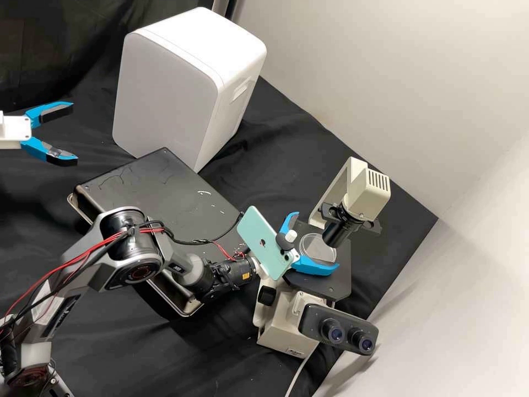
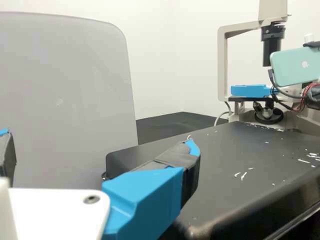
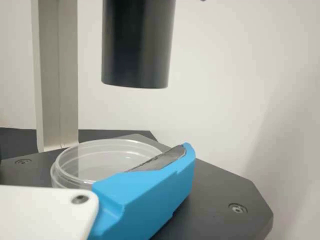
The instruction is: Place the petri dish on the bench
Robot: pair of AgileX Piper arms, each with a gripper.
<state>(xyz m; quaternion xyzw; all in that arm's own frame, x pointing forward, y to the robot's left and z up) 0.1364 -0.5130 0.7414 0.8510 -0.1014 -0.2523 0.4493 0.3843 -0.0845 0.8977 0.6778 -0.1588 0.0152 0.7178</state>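
Petri dish (image 1: 318, 246): clear round plastic, shallow, low straight wall, see-thru base. Sits flat & upright on the black microscope stage (image 1: 333, 284), right side of the bench (image 1: 286, 149), about mid-depth, raised above the bench top rather than on it. Directly under the black condenser tube (image 1: 335, 234), w/ a clear gap betw. them. Lies betw. the spread blue fingers of the right gripper (image 1: 317, 241): near finger (image 3: 145, 200) runs just beside the rim, poss. touching, can't tell; far finger (image 1: 289, 222) stands apart from the wall.
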